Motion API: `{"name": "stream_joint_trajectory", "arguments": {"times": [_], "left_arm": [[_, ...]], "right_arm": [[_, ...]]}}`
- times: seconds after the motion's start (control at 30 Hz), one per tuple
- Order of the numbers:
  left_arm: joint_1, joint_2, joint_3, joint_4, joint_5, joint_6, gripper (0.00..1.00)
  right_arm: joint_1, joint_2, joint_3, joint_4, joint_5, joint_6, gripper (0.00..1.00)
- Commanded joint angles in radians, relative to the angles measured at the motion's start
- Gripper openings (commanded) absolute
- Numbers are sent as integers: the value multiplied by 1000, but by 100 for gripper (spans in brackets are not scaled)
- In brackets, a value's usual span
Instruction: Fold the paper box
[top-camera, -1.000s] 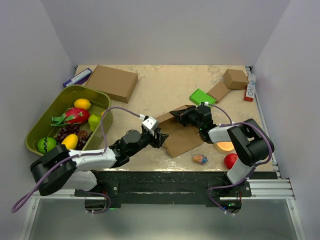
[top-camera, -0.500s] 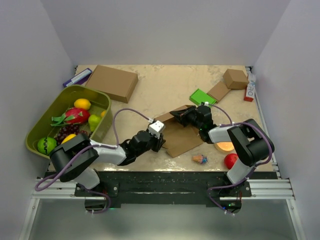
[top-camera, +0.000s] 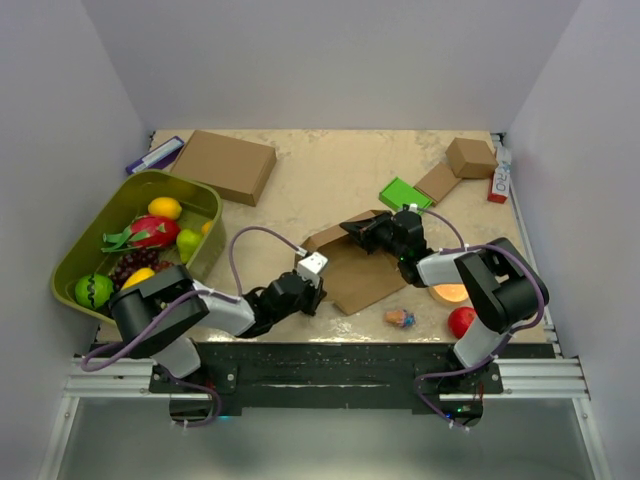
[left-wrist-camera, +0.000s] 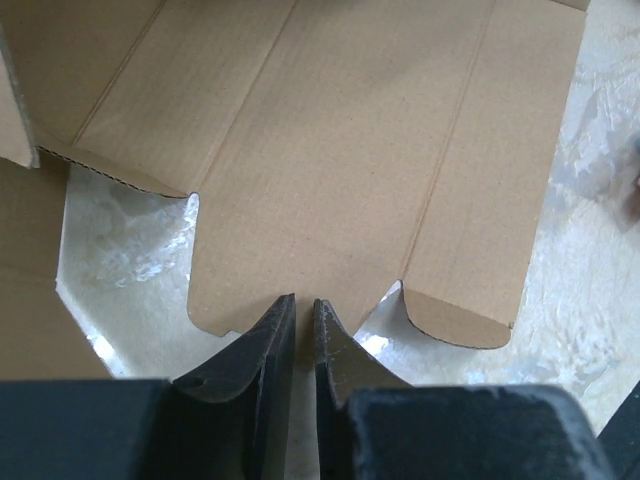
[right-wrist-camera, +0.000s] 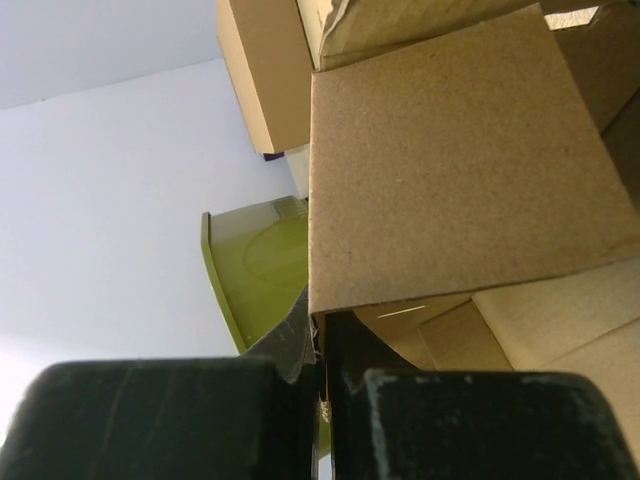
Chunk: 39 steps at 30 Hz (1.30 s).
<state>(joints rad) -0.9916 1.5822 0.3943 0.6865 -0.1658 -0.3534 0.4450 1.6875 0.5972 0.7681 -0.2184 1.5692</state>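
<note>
paper box (top-camera: 355, 272) lies part-open at table (top-camera: 330, 180) centre; right gripper (right-wrist-camera: 318, 345) pinches a flap (right-wrist-camera: 450, 160) up for folding, left gripper (left-wrist-camera: 298, 305), nearly pressed together, sits on its near edge, likely pinning it.

Green fruit bin (top-camera: 120, 205) at left (big brown box (top-camera: 226, 165) behind it).

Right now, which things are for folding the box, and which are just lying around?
For the job: paper box, left gripper, right gripper.
Just lying about: fruit tray, big brown box, small brown box, green block.
</note>
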Motion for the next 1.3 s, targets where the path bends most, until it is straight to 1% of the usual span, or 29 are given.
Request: {"name": "stream_joint_trajectory", "arguments": {"times": [0.0,0.07,0.17,0.23,0.27,0.3,0.37,0.4,0.5,0.57,0.67,0.73,0.83,0.87,0.97,1.1,1.2,1.27], "left_arm": [[-39,53,3,-82,-78,-93,17],[-48,71,-3,-76,-72,-125,17],[-65,102,14,-77,-78,-131,20],[-67,72,17,-70,-93,-125,25],[-67,24,29,-79,-110,-105,29],[-65,-2,43,-99,-115,-92,38],[-65,-89,92,-165,-123,-38,46],[-67,-118,106,-183,-123,-24,56],[-64,-226,149,-248,-117,17,70],[-56,-296,167,-291,-94,42,74],[-33,-387,170,-344,-69,62,77],[-9,-430,158,-384,-67,50,78],[108,-493,120,-432,-52,-4,78],[173,-511,98,-441,-43,-16,78],[240,-525,77,-464,-67,-33,78],[277,-510,63,-470,-138,-59,80],[303,-466,58,-461,-161,-75,81],[307,-423,54,-455,-198,-94,84]], "right_arm": [[1,-32,3,-38,25,-26,0],[1,-38,4,-47,33,-29,0],[3,-38,3,-47,31,-26,0],[1,-41,3,-49,30,-28,0],[3,-43,1,-49,30,-26,0],[3,-43,1,-49,31,-29,0],[3,-46,1,-50,31,-28,0],[3,-48,0,-50,31,-28,0],[3,-49,-2,-47,28,-26,0],[4,-54,-4,-46,28,-26,0],[3,-60,-7,-49,31,-26,0],[1,-63,-5,-50,31,-26,0],[3,-65,-4,-53,31,-29,0],[3,-65,-4,-52,31,-28,0],[1,-66,-2,-55,31,-32,0],[3,-68,0,-58,31,-31,0],[1,-69,0,-62,31,-32,0],[3,-74,-2,-62,31,-32,0]]}}
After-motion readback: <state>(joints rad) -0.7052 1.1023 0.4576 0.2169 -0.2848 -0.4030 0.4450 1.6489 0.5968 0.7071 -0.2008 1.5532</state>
